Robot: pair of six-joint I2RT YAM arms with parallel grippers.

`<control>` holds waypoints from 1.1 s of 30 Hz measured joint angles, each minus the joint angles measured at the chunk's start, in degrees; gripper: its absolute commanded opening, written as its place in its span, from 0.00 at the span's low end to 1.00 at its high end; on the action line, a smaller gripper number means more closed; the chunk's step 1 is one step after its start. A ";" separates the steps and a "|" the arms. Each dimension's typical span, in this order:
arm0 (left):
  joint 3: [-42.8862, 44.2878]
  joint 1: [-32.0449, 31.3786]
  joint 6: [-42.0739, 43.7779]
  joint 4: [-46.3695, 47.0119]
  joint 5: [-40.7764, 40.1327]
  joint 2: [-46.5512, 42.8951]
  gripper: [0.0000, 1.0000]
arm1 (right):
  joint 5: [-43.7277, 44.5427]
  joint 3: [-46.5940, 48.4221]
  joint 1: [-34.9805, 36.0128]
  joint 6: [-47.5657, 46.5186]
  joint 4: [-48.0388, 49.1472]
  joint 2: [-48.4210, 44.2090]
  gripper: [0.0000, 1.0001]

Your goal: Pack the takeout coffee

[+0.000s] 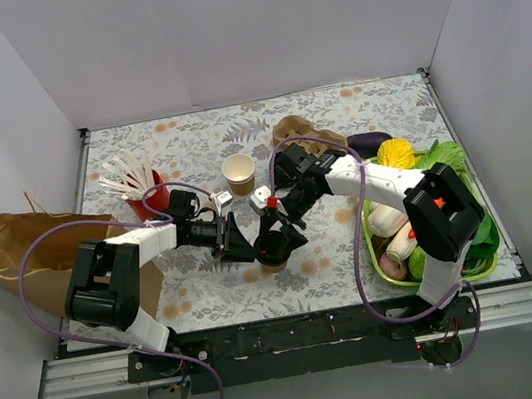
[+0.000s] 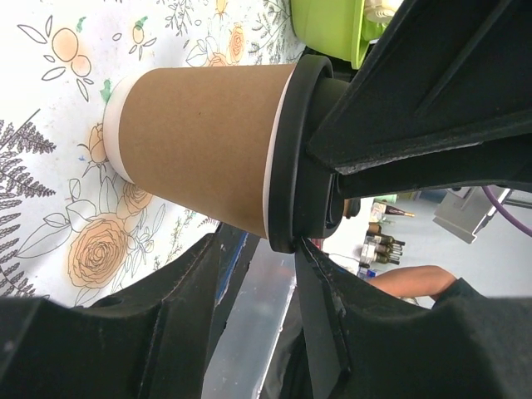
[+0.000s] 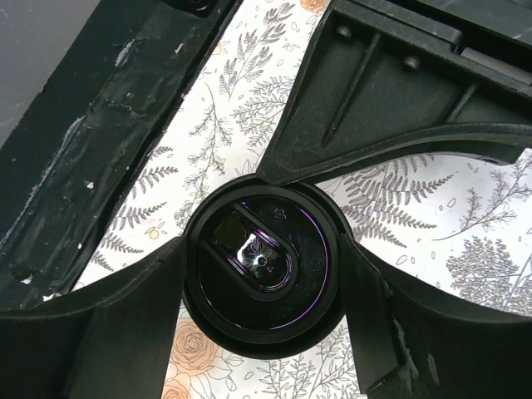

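The takeout coffee [image 1: 274,250] stands upright on the floral tablecloth, near the middle front. It is a brown paper cup [image 2: 199,141] with a white base and a round black lid [image 3: 262,270]. My right gripper [image 1: 276,239] reaches down from above with its fingers [image 3: 378,320] against both sides of the lid, shut on it. My left gripper [image 1: 246,242] is partly shut just left of the cup. Its fingertips [image 2: 303,253] are at the lid's rim, with the rim between them.
A second, lidless cream cup [image 1: 240,173] stands behind. A red cup of white sticks [image 1: 148,191] is at the left, and a brown paper bag [image 1: 21,253] lies past the table's left edge. A pulp carrier [image 1: 301,133] is behind, and a green tray [image 1: 486,230] of food is at the right.
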 measured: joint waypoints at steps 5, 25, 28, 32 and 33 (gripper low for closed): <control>-0.20 0.00 -0.79 0.37 0.46 0.07 0.40 | -1.49 2.23 -0.33 -1.11 -3.50 2.45 0.64; -4.68 1.29 -7.17 13.81 -0.72 -5.16 0.42 | -3.87 2.10 -0.35 -1.81 -5.88 3.28 0.63; -4.81 1.29 -7.28 13.92 -0.79 -4.61 0.42 | -3.82 2.10 -0.35 -1.81 -5.86 3.28 0.62; -5.03 1.31 -7.34 13.92 -1.33 -3.80 0.41 | -3.85 1.97 -0.35 -1.68 -5.68 3.28 0.62; -5.11 1.33 -7.50 13.92 -1.53 -3.41 0.41 | -3.87 1.88 -0.35 -1.64 -5.62 3.26 0.62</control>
